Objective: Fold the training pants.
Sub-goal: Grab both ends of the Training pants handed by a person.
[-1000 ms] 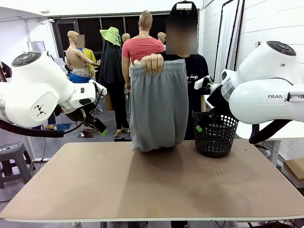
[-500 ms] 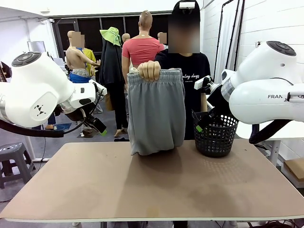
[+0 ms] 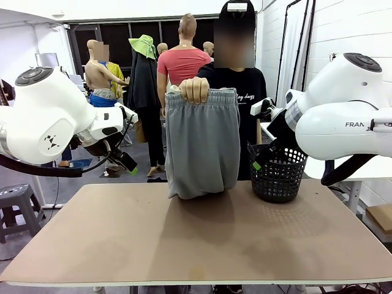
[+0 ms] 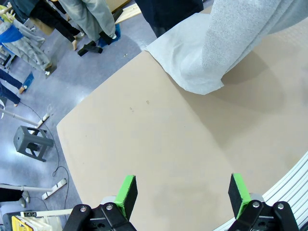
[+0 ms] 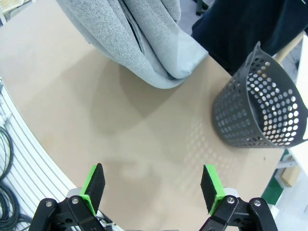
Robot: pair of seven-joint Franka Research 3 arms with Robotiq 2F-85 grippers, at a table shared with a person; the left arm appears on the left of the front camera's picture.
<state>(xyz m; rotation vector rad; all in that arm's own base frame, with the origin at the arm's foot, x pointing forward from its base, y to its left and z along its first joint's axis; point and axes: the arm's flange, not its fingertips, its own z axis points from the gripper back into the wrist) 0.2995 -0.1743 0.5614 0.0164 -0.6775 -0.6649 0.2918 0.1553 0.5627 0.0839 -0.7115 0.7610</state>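
A person's hand (image 3: 195, 90) at the far side holds the light grey training pants (image 3: 203, 147) up by the gathered waistband. The pants hang doubled, their lower end just above the table's far edge (image 4: 202, 72) (image 5: 144, 45). My left gripper (image 3: 125, 161) hangs raised at the left, well short of the pants. In its own wrist view the left gripper (image 4: 183, 191) stands open above bare tabletop. My right gripper (image 3: 262, 158) is raised at the right, in front of the basket. Its wrist view shows the right gripper (image 5: 154, 187) open, with nothing between the green pads.
A black mesh basket (image 3: 277, 173) (image 5: 260, 103) stands at the table's far right. The brown table (image 3: 196, 245) is bare in the middle and front. Beyond the left edge are floor, a grey stool (image 4: 32, 142) and cables.
The person has lowered the pants slightly, so the lower end hangs just above the table. Both arms stay still.
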